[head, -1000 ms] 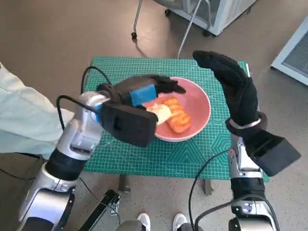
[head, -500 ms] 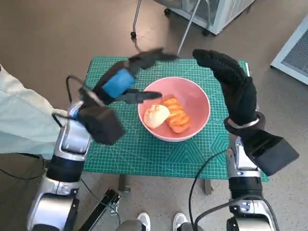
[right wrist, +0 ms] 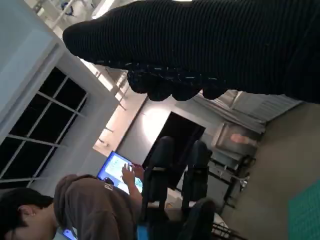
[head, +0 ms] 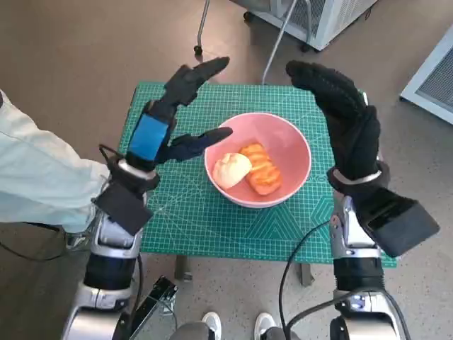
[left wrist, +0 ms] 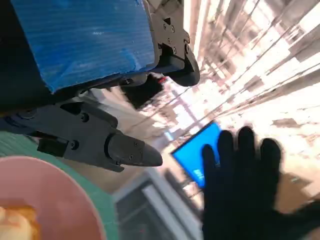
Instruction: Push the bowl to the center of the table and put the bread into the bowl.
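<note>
A pink bowl (head: pixel 290 142) sits near the middle of the green cutting mat (head: pixel 212 219) on the small table. Inside it lie a pale round bun (head: pixel 231 170) and an orange-brown glazed bread (head: pixel 260 168). My left hand (head: pixel 170 117) is raised to the left of the bowl, fingers spread, holding nothing. My right hand (head: pixel 347 117) is lifted upright at the bowl's right side, fingers apart and empty. The left wrist view catches the bowl's rim (left wrist: pixel 60 195), a bit of bread (left wrist: pixel 17 222) and the gloved right hand (left wrist: pixel 250 195) opposite.
A person's pale sleeve (head: pixel 35 177) reaches in from the left, close to my left arm. Chair legs (head: pixel 202 32) and a white cabinet (head: pixel 318 14) stand on the floor beyond the table. In the right wrist view a person (right wrist: pixel 75 210) sits near a lit screen.
My left hand has risen off the bowl and swung up and to the left, fingers opening wide. The bread stays in the bowl. My right hand has barely moved.
</note>
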Controlling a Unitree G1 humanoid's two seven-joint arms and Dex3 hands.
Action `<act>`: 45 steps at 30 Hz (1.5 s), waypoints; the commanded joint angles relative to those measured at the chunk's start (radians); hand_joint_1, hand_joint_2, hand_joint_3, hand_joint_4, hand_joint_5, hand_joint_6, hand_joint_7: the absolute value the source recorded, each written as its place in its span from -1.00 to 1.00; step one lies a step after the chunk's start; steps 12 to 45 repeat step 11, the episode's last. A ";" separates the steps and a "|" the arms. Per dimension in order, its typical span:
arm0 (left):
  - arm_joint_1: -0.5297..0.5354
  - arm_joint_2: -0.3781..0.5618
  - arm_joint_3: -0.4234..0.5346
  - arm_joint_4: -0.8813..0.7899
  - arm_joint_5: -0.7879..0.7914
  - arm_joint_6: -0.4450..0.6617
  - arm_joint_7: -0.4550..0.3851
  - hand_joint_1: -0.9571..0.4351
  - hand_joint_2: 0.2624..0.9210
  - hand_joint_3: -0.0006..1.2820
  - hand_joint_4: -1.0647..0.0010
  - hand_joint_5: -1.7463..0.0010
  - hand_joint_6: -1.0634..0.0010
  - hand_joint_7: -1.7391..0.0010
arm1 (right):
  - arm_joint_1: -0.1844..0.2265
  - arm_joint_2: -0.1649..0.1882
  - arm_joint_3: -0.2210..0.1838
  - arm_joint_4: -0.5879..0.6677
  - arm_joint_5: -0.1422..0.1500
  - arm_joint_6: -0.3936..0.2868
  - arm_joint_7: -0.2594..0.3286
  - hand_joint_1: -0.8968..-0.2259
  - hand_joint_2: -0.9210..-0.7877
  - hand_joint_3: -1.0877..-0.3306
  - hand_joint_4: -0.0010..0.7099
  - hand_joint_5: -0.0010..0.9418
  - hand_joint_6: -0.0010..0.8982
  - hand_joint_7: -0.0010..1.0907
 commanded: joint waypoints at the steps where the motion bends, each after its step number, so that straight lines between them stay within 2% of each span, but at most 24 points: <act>1: 0.016 -0.012 0.015 -0.037 -0.046 -0.029 -0.011 -0.18 1.00 -0.75 0.30 1.00 0.68 0.38 | 0.003 0.005 -0.002 -0.005 -0.013 0.020 -0.024 -0.33 -1.00 -0.29 -0.24 -0.91 -1.00 0.49; 11: 0.019 -0.040 0.019 -0.041 -0.095 -0.047 -0.016 -0.15 1.00 -0.72 0.31 1.00 0.76 0.29 | -0.008 0.008 0.003 -0.014 -0.026 0.024 -0.051 -0.33 -1.00 -0.29 -0.24 -0.92 -1.00 0.47; 45: 0.019 -0.040 0.019 -0.041 -0.095 -0.047 -0.016 -0.15 1.00 -0.72 0.31 1.00 0.76 0.29 | -0.008 0.008 0.003 -0.014 -0.026 0.024 -0.051 -0.33 -1.00 -0.29 -0.24 -0.92 -1.00 0.47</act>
